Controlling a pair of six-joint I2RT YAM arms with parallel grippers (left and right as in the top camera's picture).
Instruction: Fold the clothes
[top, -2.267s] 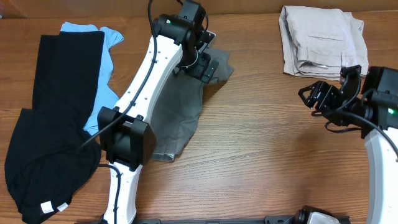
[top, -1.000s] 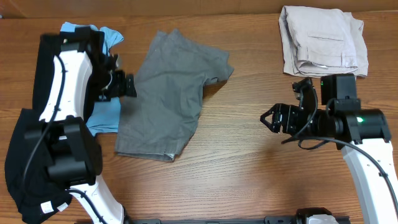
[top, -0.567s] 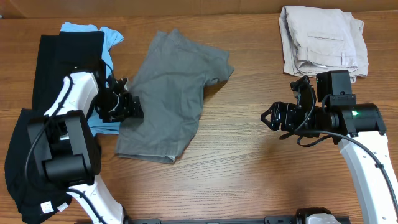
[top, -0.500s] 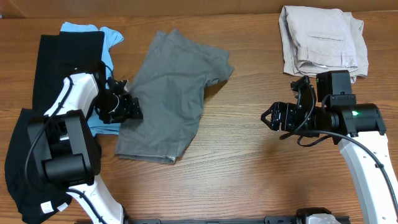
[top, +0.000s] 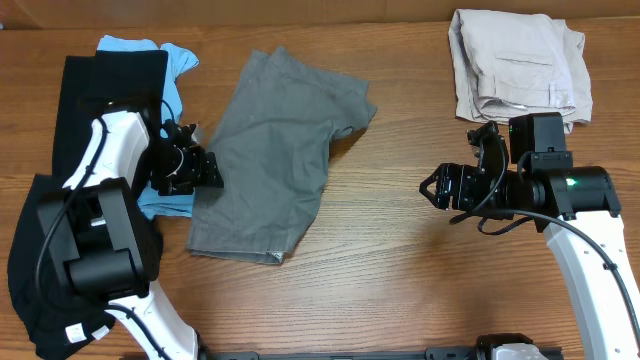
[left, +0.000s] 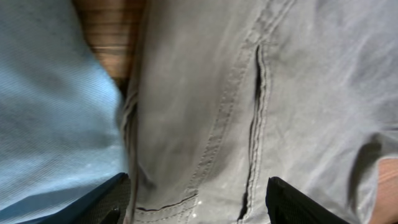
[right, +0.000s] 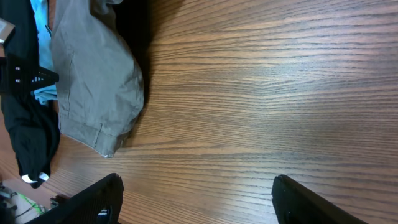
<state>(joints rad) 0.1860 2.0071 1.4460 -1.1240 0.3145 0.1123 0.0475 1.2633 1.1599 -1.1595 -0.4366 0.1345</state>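
Overhead: the grey shorts (top: 275, 140) lie rumpled at centre-left of the wooden table (top: 400, 260), with the left gripper (top: 203, 170) at their left edge and the right gripper (top: 440, 190) well apart. Left wrist: jaws spread wide over a seam, just beside the light blue garment (left: 50, 112); a clean fold likely means pinching grey cloth only. Right wrist: fingers parted, empty, above bare wood
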